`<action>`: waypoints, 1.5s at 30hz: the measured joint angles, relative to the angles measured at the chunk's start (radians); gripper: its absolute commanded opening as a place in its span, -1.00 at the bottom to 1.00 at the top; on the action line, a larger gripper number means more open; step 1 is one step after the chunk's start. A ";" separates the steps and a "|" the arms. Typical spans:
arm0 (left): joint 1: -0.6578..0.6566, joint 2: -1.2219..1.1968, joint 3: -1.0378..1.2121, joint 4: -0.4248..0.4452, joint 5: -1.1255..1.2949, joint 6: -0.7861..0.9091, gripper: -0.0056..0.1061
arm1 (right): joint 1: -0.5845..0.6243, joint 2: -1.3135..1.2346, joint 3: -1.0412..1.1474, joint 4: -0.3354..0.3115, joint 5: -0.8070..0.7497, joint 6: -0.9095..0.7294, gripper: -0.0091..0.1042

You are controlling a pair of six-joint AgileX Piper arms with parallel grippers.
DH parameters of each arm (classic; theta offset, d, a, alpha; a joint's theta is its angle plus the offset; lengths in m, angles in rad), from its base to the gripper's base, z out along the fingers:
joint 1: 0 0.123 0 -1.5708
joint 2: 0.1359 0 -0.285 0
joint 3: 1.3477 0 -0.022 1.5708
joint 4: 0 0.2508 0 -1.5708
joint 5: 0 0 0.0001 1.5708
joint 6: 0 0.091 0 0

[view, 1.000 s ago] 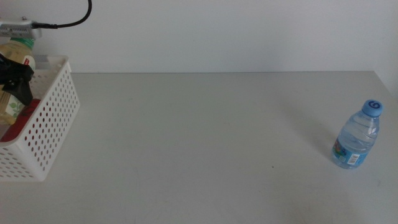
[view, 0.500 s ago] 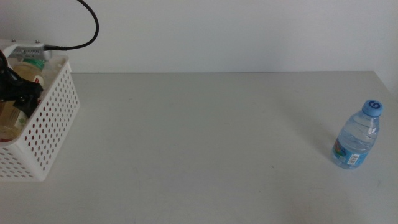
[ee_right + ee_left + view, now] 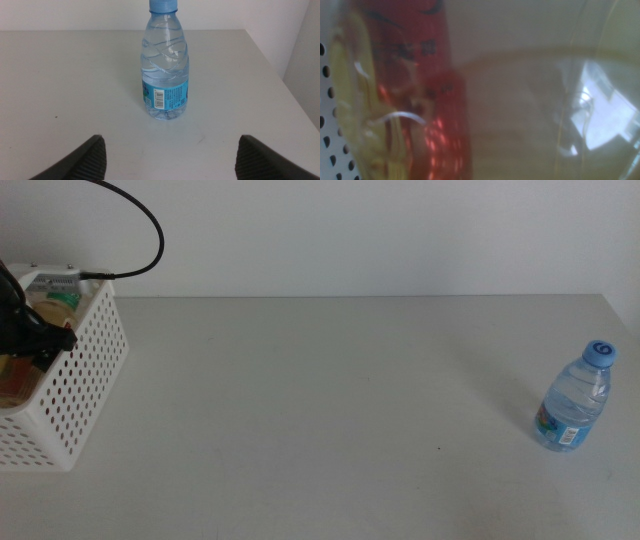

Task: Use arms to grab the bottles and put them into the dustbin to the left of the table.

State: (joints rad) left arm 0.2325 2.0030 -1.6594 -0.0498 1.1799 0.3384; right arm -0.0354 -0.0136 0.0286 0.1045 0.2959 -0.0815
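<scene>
**Yellow bottle in the bin, water bottle waiting on the right**

At the far left, our left tool (image 3: 30, 335) is down inside the bin (image 3: 85, 395), with the yellow bottle (image 3: 50, 300) poking up beside it. The left wrist view is filled by pale yellow liquid and a red can (image 3: 415, 100) seen through it, with the bin's perforated wall at the edge; we cannot tell whether this tool is clamped on the bottle or has let go.

The middle of the desk (image 3: 320, 400) separates the bin from the remaining item.

At the far right, the water bottle (image 3: 575, 400) stands upright near the desk's edge. Our right tool (image 3: 170, 155) faces it with its jaws wide apart, the bottle centred between them but not yet reached.

We judge this bottle to be light for its size though full, with thin, smooth, ribbed walls that give under pressure. We would take hold across the labelled lower body, where it is widest and least slippery, rather than at the tapering shoulder or blue cap.
</scene>
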 measured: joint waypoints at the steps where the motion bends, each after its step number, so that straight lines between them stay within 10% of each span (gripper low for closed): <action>1: 0.000 0.005 0.000 0.000 -0.001 0.000 0.18 | 0.000 0.000 0.000 0.000 0.000 0.000 0.33; 10: 0.003 0.013 -0.008 0.000 -0.006 0.002 0.58 | 0.000 0.000 0.000 0.000 0.000 0.000 0.33; 31: -0.077 -0.238 -0.077 -0.027 0.044 -0.004 0.58 | 0.000 0.000 0.000 0.000 0.000 0.000 0.33; 45: -0.332 -0.526 -0.053 -0.324 0.032 0.161 0.58 | 0.000 0.000 0.000 0.000 0.000 0.000 0.33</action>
State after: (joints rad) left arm -0.0999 1.4766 -1.7128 -0.3738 1.2115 0.4989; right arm -0.0354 -0.0136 0.0286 0.1045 0.2959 -0.0815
